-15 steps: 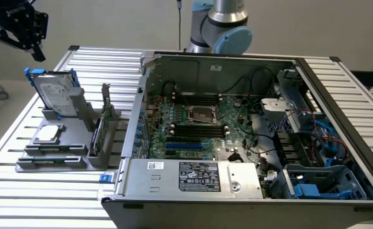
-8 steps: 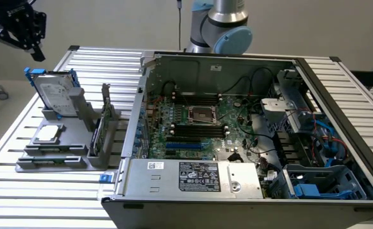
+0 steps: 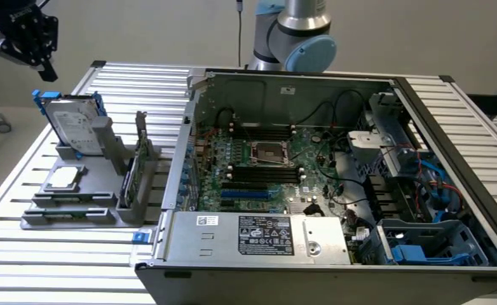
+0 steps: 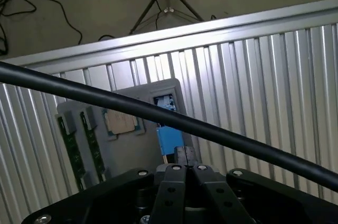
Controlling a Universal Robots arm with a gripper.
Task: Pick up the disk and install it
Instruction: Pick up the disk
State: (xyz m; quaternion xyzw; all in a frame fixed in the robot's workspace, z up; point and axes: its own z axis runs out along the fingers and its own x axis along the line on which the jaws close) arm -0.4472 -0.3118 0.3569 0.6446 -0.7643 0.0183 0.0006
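One disk (image 3: 72,124) stands on edge, leaning slightly, in a grey rack (image 3: 70,216) on the slatted table (image 3: 28,260), to the exterior view's left of the open computer case (image 3: 333,190). Its broad silver-grey face carries a white label, and bright blue carrier strips run along its edges. The gripper (image 3: 47,71) hangs above the disk's far end, apart from it and holding nothing. In the wrist view its fingers (image 4: 179,156) are pressed together, with the disk's blue edge just beyond their tips.
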